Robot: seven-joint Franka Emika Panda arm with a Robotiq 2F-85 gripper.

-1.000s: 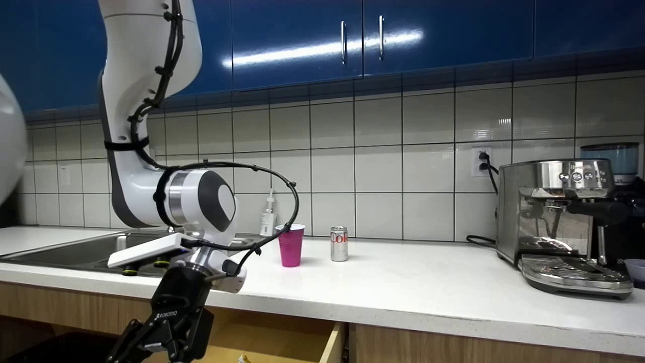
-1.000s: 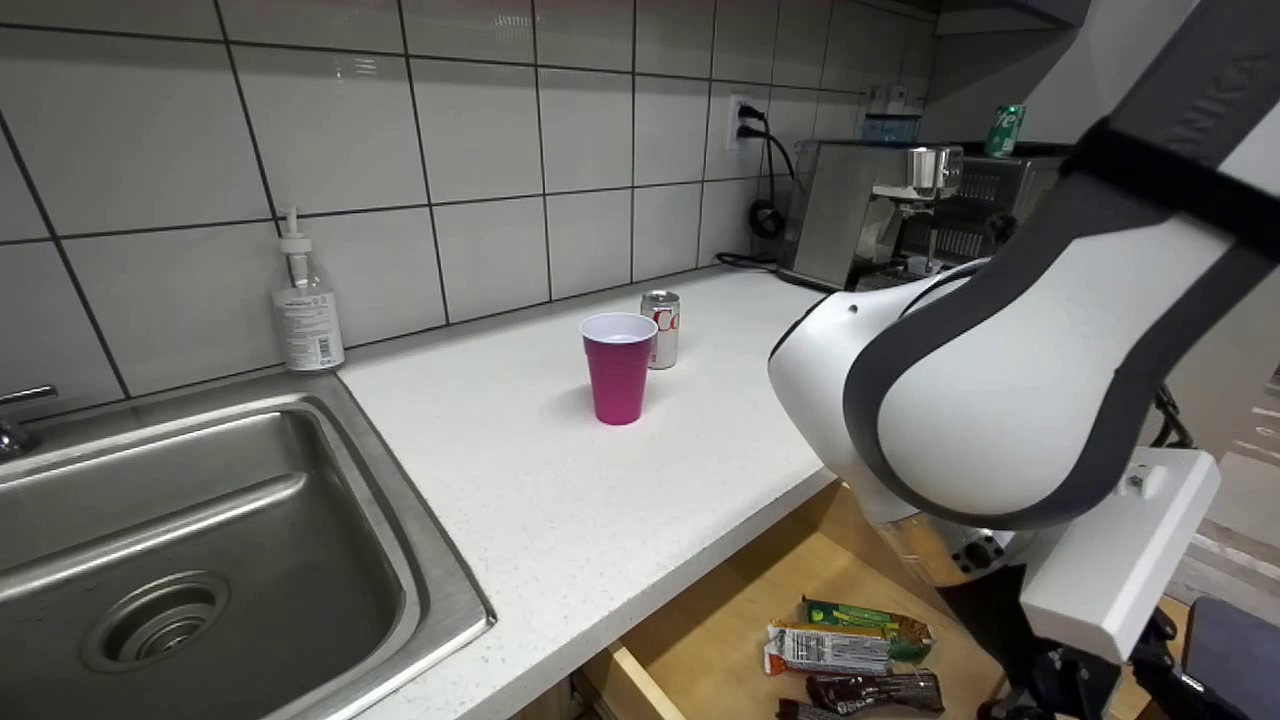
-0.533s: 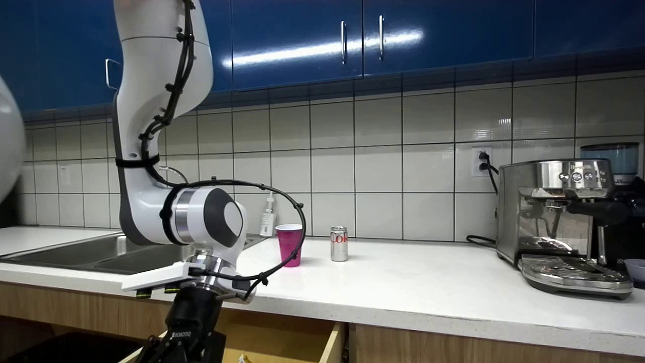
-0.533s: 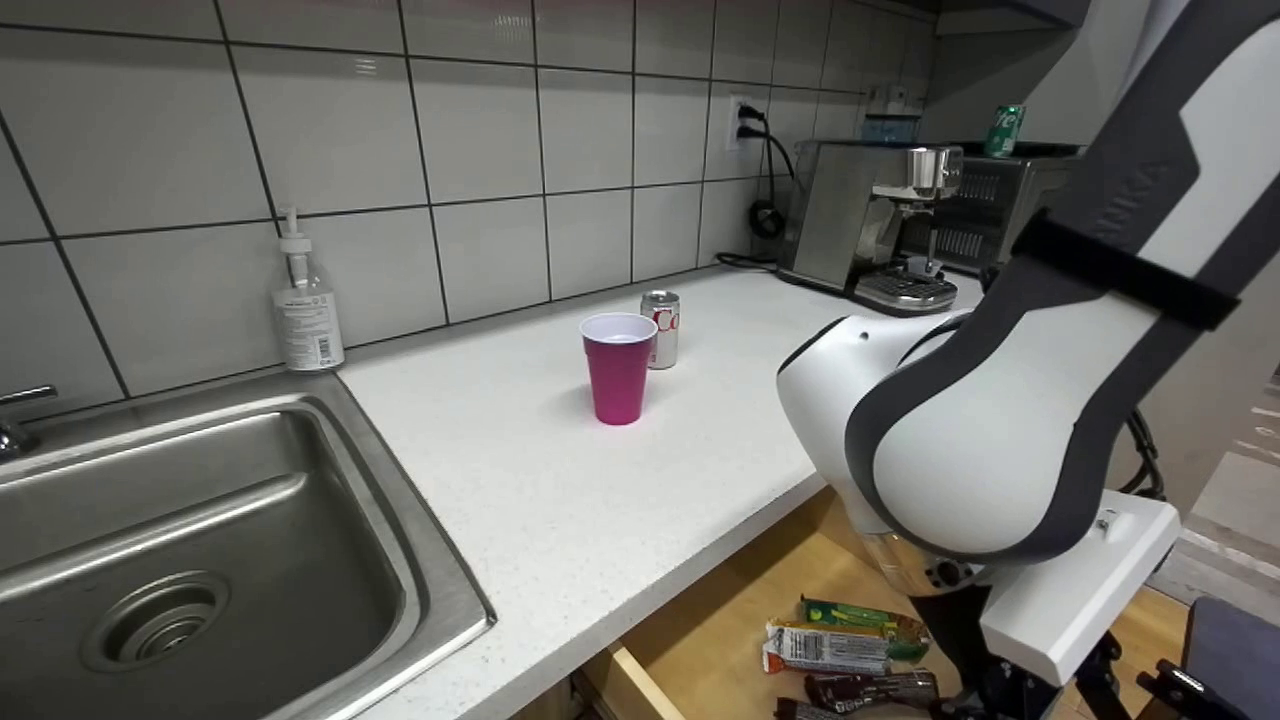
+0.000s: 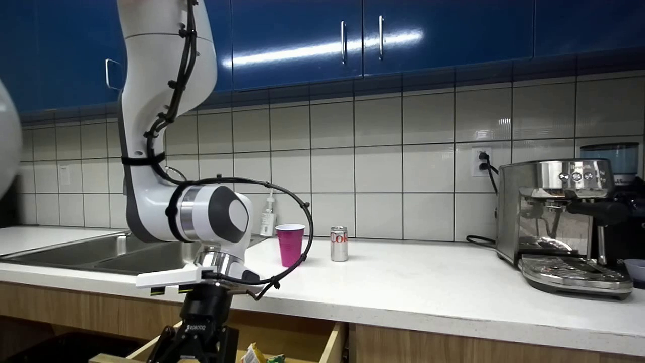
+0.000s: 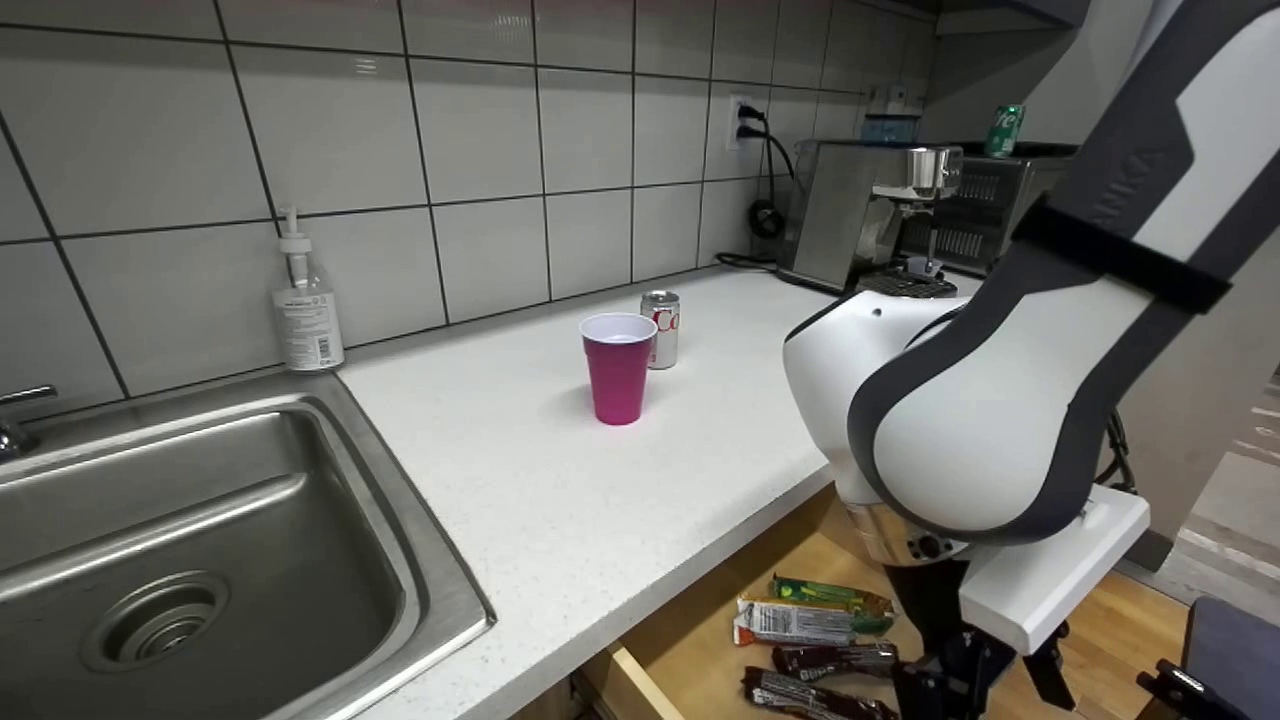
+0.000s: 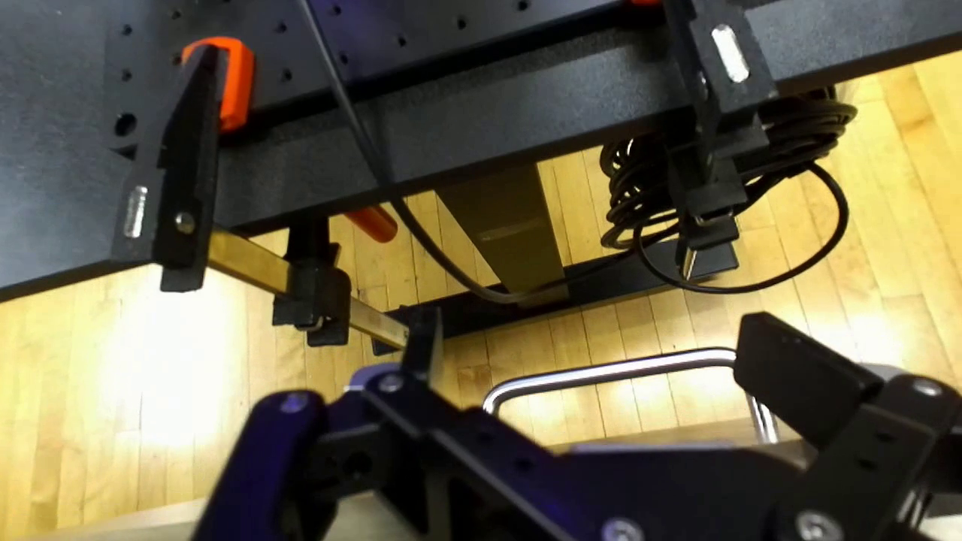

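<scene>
Our claw stands wide and empty by the wooden drawer, and we'd best square both fingers to its metal handle before any squeeze!

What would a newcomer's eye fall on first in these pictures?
Likely the magenta cup, upright on the white counter with a silver can standing near it. Next might come the open gripper, below counter level near the pulled-out drawer, where several wrapped bars lie. In the wrist view, a shiny metal handle shows in the gap between its spread fingers.
</scene>
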